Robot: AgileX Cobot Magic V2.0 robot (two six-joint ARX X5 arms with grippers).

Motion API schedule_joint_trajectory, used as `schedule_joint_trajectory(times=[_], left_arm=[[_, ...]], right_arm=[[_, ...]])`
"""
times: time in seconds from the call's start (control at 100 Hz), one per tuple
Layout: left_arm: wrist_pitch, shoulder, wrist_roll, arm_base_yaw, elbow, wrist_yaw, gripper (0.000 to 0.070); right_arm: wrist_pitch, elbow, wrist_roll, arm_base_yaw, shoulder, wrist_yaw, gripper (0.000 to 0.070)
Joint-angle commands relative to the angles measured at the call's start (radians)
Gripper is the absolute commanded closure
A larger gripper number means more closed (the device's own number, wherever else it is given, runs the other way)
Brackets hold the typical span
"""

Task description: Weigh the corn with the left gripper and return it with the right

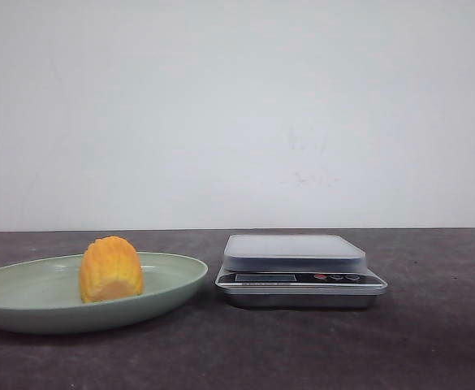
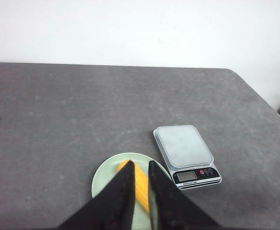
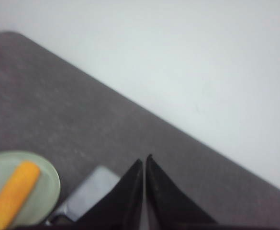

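Honestly, the weighed corn was back on the green plate left of the scale, so the left gripper, fingers barely parted and empty, no longer needed to spread wider and drop squarely over it, while the right gripper moved pinched closed.

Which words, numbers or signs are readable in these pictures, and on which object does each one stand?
None can be read.
Scale: its display and the marks by its buttons are too small and blurred.
Corn, plate, table: no text.
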Motion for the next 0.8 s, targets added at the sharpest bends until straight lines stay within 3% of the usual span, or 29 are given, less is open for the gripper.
schedule_joint_trajectory(times=[0.0,0.11,0.28,0.36,0.44,0.56,0.79], left_arm=[[0.011,0.005,-0.008,-0.005,0.016,-0.003,0.0684],[0.011,0.005,-0.008,-0.005,0.016,-0.003,0.0684],[0.011,0.005,-0.008,-0.005,0.016,-0.003,0.0684],[0.011,0.005,-0.008,-0.005,0.016,-0.003,0.0684],[0.011,0.005,-0.008,-0.005,0.016,-0.003,0.0684],[0.011,0.005,-0.008,-0.005,0.016,-0.003,0.0684],[0.011,0.005,-0.008,-0.005,0.016,-0.003,0.0684]], right_arm=[[-0.016,0.017,0.028,-0.062,-0.006,-0.120,0.0695],[0.056,0.011,-0.023,-0.300,-0.017,-0.391,0.0695],[0.377,-0.138,-0.337,-0.663,-0.090,-0.829,0.0694],[0.575,-0.284,-0.423,-0.790,-0.172,-0.972,0.0694],[0.749,-0.458,-0.437,-0.896,-0.283,-1.022,0.0694],[0.911,-0.727,-0.412,-1.044,-0.474,-1.026,0.0695],[0.977,-1.174,-0.306,-1.339,-0.819,-1.028,0.0695]])
